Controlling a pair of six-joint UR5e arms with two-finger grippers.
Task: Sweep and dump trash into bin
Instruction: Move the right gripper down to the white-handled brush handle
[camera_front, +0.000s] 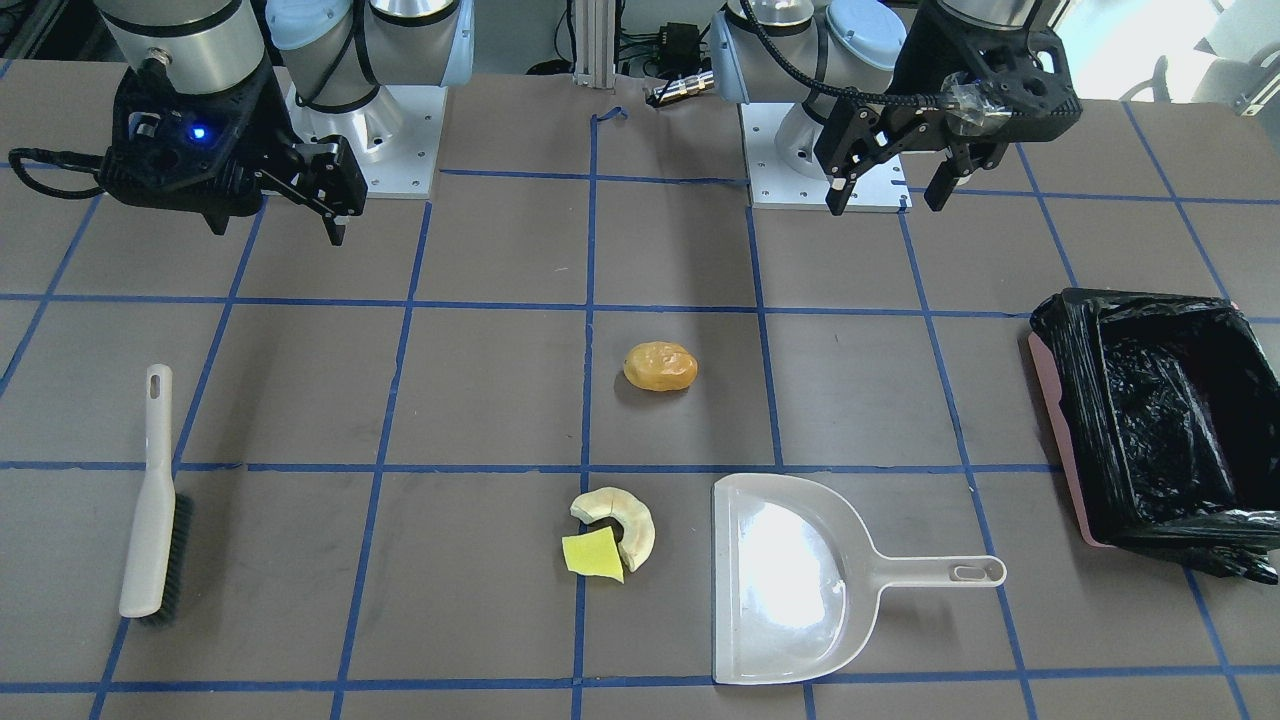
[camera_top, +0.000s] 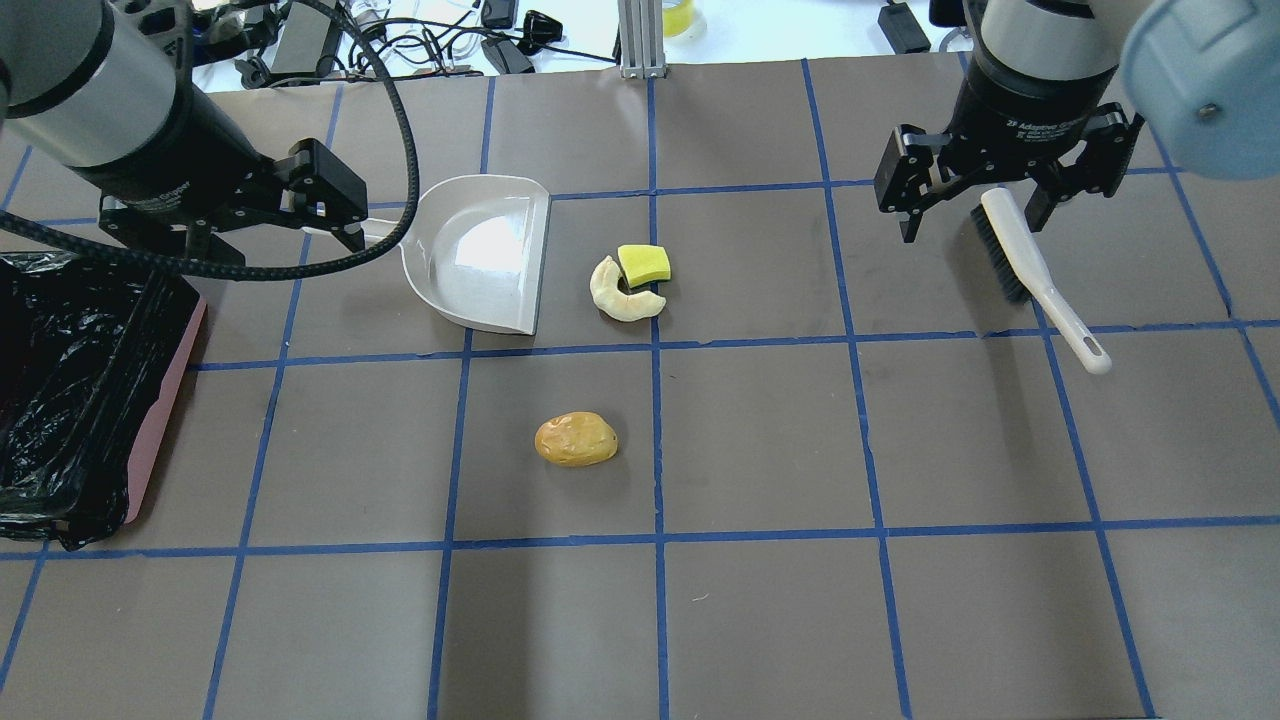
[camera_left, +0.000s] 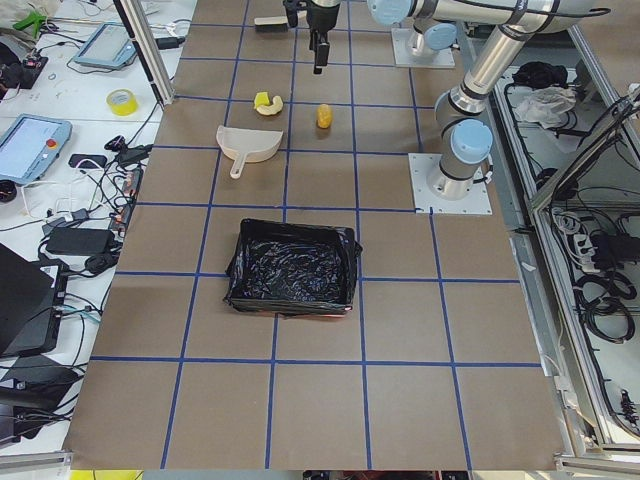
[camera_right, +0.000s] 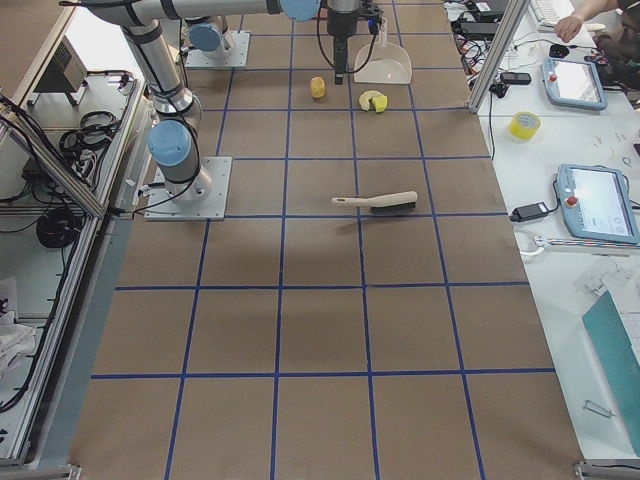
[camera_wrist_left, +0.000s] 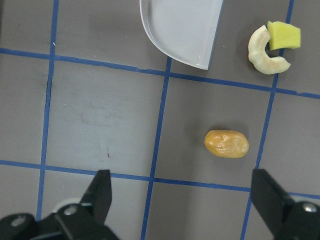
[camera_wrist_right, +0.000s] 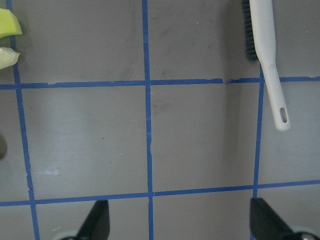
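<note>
Crescent (camera_front: 640, 525) touches wedge (camera_front: 592, 553) just beside the dustpan (camera_front: 790, 610); brush (camera_front: 150, 500) well apart; left hand (camera_front: 888, 195), right hand (camera_front: 275, 215) released.

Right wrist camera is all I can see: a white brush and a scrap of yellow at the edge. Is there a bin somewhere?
Observer: Yes, a pink bin lined with a black bag stands toward the robot's left.
Visitor: What else is trash?
Observer: An orange lump lies alone, apart from the yellow wedge and a pale crescent.
Visitor: Any dustpan?
Observer: A grey dustpan lies empty, its mouth facing the crescent.
</note>
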